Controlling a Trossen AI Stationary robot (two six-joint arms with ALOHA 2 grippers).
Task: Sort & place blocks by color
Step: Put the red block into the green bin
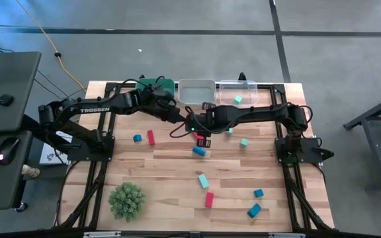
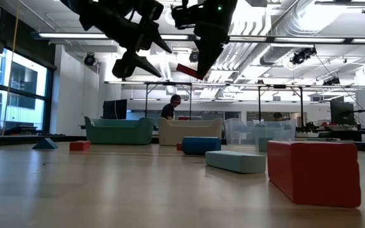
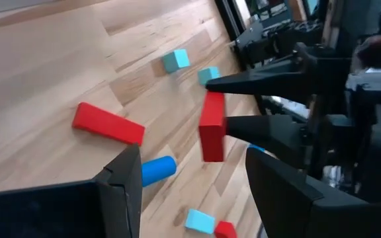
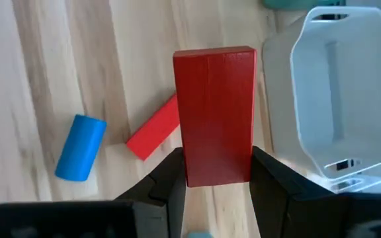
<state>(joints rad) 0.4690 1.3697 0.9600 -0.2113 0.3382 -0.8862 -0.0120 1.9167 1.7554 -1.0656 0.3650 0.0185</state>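
While the right gripper [image 4: 211,177] holds a red bar [image 4: 214,114] aloft beside the white bin [image 4: 336,86], left gripper [image 3: 190,192] gaping nearby, one teal block [image 1: 238,100] is binned and roughly ten blocks remain on the table [image 1: 170,198].

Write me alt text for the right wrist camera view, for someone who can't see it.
The right hand grips a red bar block between its two dark fingers, held above a light wooden table. On the table below lie a blue cylinder block and a second red block, and a white empty bin sits to one side.
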